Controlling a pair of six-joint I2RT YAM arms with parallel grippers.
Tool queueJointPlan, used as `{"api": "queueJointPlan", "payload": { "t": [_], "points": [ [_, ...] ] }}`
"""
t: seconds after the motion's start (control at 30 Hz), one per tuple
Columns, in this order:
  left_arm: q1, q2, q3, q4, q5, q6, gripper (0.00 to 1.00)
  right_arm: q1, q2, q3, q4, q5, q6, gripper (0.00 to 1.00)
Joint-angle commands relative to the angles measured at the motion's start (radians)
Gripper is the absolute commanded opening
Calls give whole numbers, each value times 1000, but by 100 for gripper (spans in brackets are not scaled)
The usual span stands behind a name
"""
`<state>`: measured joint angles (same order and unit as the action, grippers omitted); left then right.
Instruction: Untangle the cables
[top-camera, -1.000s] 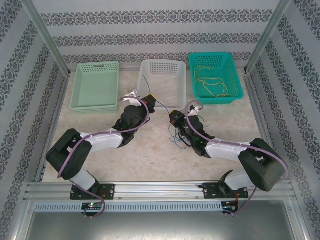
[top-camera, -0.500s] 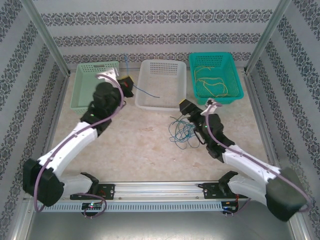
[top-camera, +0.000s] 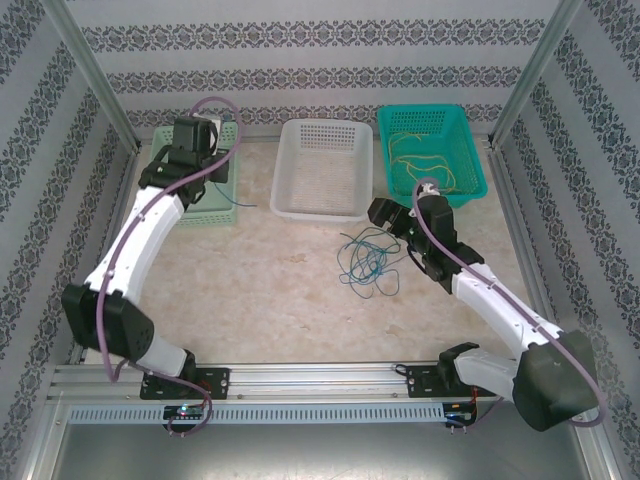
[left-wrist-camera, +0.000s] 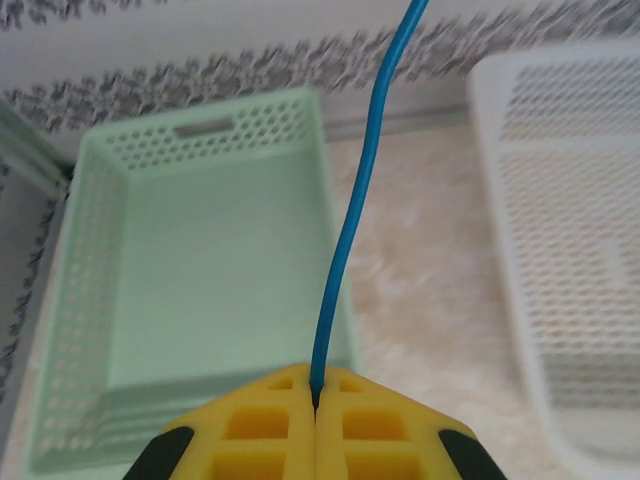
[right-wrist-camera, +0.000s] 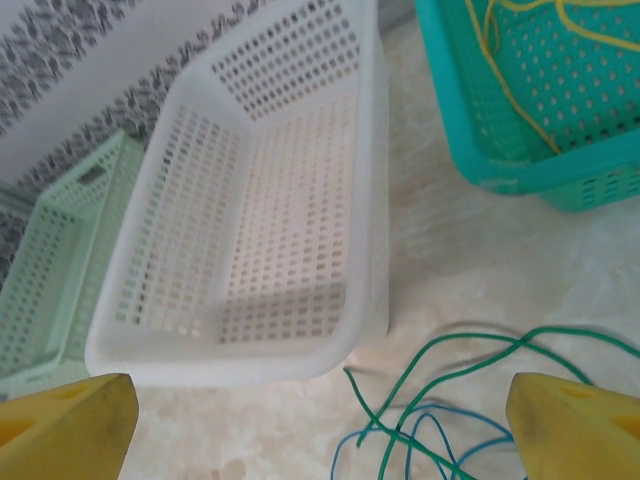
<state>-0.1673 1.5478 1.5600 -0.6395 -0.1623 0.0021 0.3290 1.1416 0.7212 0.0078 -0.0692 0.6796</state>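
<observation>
My left hand (left-wrist-camera: 316, 398) clenches a blue cable (left-wrist-camera: 345, 230) above the mint basket (left-wrist-camera: 200, 300), at the far-left corner of the counter (top-camera: 280, 300). My right hand (top-camera: 383, 213) gapes, released, beside the green-and-blue tangle (top-camera: 367, 262) mid-counter.

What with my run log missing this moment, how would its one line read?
left gripper: shut on blue cable, over green basket | right gripper: open, near tangle | yellow cables: in teal basket

Left gripper (left-wrist-camera: 315, 405) pinches blue cable (left-wrist-camera: 352, 210) (above pale-green basket (left-wrist-camera: 200, 300)).
</observation>
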Motion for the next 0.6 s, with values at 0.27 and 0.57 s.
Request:
{"api": "queueJointPlan", "payload": {
  "t": [0.27,0.57],
  "points": [
    [151,290,235,-242,-76,177,0,-23,-29,32,-217,19,-120,95],
    [184,530,419,-274,-94,203,0,-33,-32,61,-318,0,-152,95]
  ]
}}
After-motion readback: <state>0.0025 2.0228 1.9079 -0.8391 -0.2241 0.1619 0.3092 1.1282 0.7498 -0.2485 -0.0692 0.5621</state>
